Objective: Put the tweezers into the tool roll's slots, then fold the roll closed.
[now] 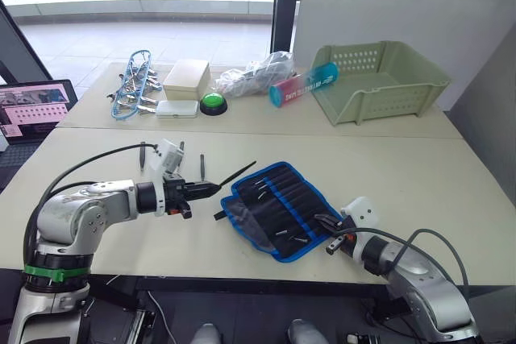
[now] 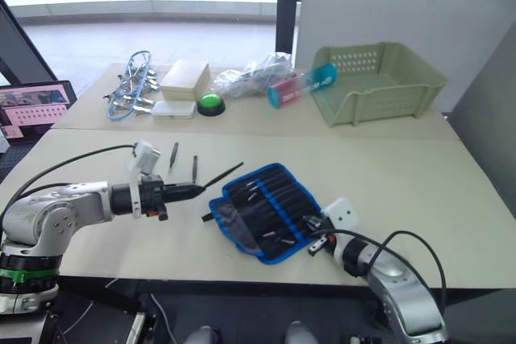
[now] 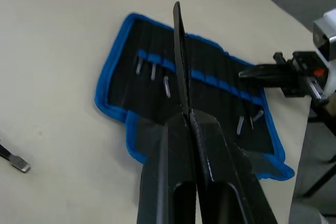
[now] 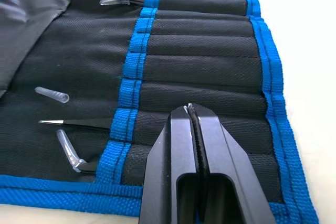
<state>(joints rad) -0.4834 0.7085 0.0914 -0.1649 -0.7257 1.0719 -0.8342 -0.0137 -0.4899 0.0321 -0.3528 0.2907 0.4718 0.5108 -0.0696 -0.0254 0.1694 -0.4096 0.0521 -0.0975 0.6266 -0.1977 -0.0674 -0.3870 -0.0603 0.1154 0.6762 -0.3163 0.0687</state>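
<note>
Left claw (image 1: 192,191) pinches a tweezer (image 1: 234,174) pointing toward the tool roll (image 1: 282,207)

The tool roll (image 1: 278,209) lies open and flat on the table, black with blue edging, tweezers' tips poking from several slots (image 4: 199,72). One dark tweezers (image 1: 234,174) is held above the table beside it; three more (image 2: 194,167) lie further left

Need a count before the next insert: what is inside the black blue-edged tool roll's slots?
The tool roll shows several tweezer tips poking from slots at both ends; middle slots look empty. Handles are covered by fabric.
</note>
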